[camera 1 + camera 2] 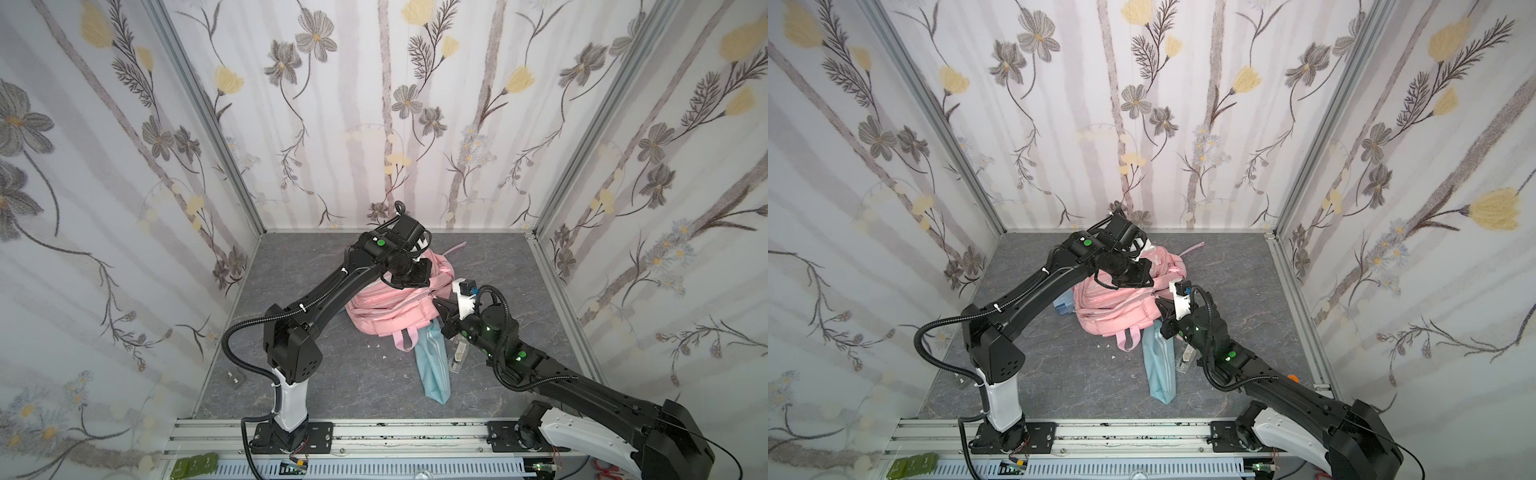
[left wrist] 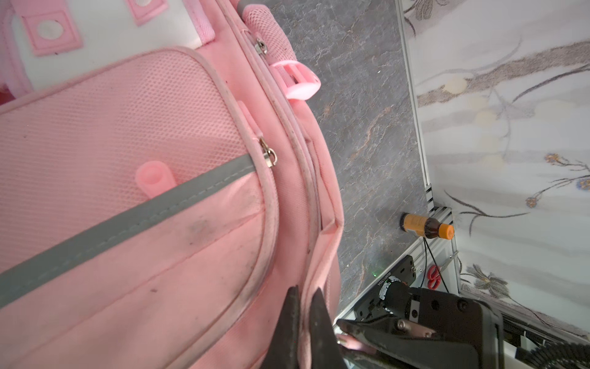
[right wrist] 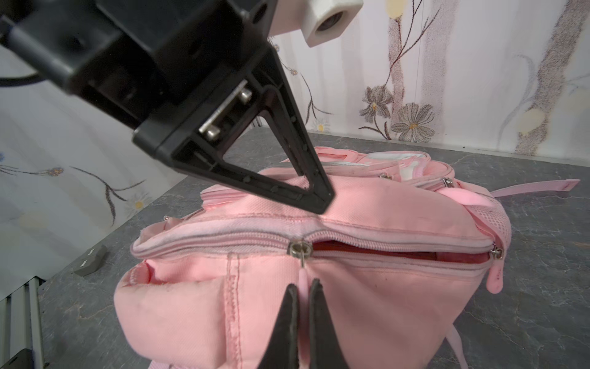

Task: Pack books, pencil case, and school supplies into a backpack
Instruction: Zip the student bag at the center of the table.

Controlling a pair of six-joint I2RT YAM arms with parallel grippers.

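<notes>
Since the backpack on the table is soft and floppy, the left gripper pinches its seam fabric and the right gripper clamps its zipper pull, sensible holds

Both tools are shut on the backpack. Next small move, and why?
Probably draw the right tool sideways along the closed stretch of zip, away from the gap, while the left tool pins the fabric. The right tool grips the zipper pull, the backpack opening is only a narrow red slit, and the pencil case lies outside it.
</notes>
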